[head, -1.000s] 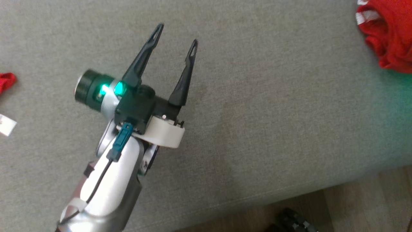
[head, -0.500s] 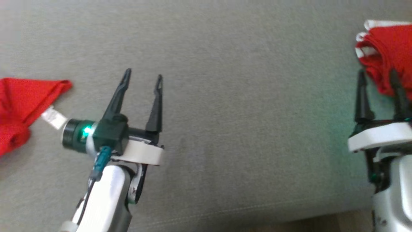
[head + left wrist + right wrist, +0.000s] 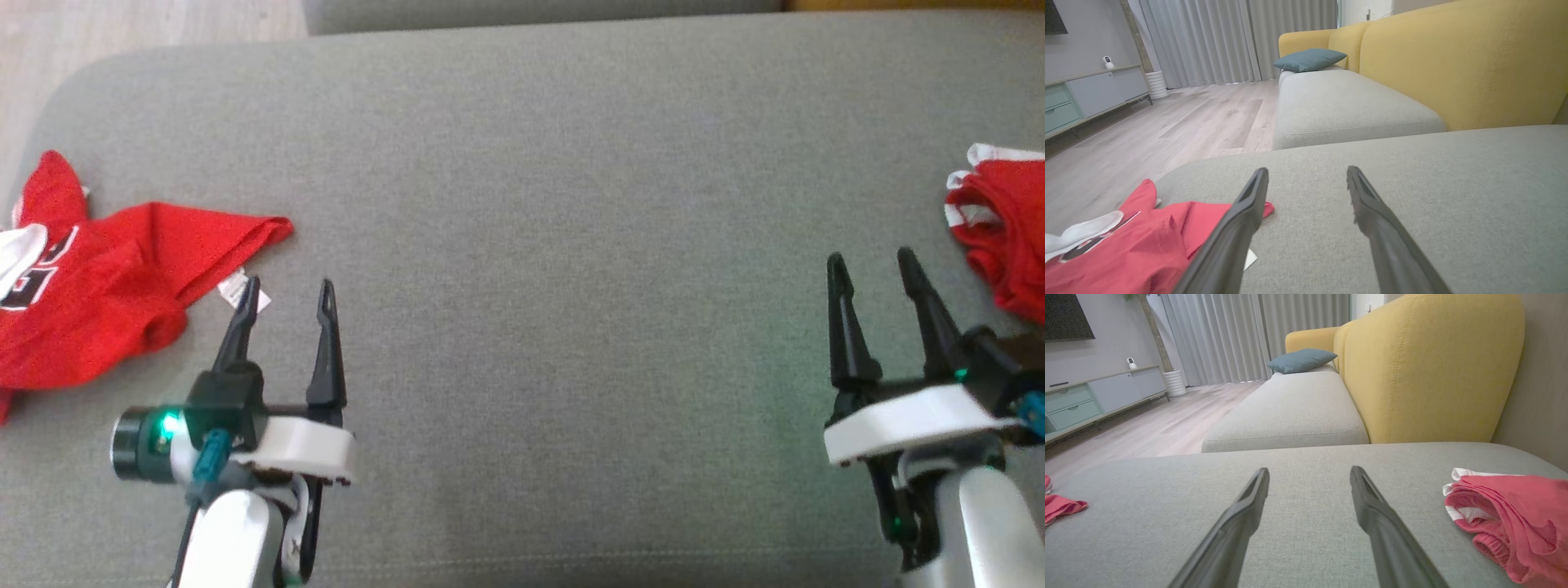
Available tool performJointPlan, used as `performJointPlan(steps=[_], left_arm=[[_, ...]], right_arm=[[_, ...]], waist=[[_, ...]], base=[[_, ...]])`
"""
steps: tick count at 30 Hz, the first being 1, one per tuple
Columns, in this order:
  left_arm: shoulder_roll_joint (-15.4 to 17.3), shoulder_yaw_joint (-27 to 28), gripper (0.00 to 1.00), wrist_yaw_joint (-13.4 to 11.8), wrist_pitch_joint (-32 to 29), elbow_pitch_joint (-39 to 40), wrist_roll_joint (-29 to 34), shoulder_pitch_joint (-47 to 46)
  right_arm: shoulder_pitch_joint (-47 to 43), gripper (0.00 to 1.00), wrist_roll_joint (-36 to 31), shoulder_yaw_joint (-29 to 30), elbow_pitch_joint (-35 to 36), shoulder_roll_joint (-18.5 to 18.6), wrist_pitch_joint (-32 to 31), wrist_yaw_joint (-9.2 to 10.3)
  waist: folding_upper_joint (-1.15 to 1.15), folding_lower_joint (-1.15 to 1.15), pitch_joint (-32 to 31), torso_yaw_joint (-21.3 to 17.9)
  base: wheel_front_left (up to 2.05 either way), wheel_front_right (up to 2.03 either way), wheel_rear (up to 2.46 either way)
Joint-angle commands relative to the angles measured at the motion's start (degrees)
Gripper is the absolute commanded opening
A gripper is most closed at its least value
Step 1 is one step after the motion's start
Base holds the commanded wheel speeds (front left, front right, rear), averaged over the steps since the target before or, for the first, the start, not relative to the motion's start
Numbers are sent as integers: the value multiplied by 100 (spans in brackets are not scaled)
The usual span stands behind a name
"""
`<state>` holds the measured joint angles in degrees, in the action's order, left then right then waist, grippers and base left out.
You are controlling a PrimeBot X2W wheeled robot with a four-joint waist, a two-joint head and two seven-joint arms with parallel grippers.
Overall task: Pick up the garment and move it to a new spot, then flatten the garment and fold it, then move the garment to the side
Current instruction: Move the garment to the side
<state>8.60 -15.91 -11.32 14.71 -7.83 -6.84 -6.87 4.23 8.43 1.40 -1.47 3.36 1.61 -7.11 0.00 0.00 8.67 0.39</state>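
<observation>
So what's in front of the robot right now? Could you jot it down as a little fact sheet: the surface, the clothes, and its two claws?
Surface: grey sofa cushion
Left side: red garment, crumpled, with a white tag at its near corner
Right side: red bundle with white trim, folded in layers
Left gripper: open, empty, just right of the red garment
Right gripper: open, empty, just left of the red bundle, not touching it
Background: yellow sofa back, blue pillow
</observation>
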Motion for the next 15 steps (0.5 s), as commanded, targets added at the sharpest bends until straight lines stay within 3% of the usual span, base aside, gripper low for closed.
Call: performJointPlan(steps=[1,15], left_arm=[[109,213,100,11,29,128,-49,-110],[162,212,100,41,29,-133,-169,389]], right_arm=[[9,100,22,-100,247,-23,-27,-37],[-646,100,158,-110,421,-46,-139,-37]], waist=[[0,0,-112,27],[0,0,-660,-16]], base=[[0,0,0],[0,0,0]])
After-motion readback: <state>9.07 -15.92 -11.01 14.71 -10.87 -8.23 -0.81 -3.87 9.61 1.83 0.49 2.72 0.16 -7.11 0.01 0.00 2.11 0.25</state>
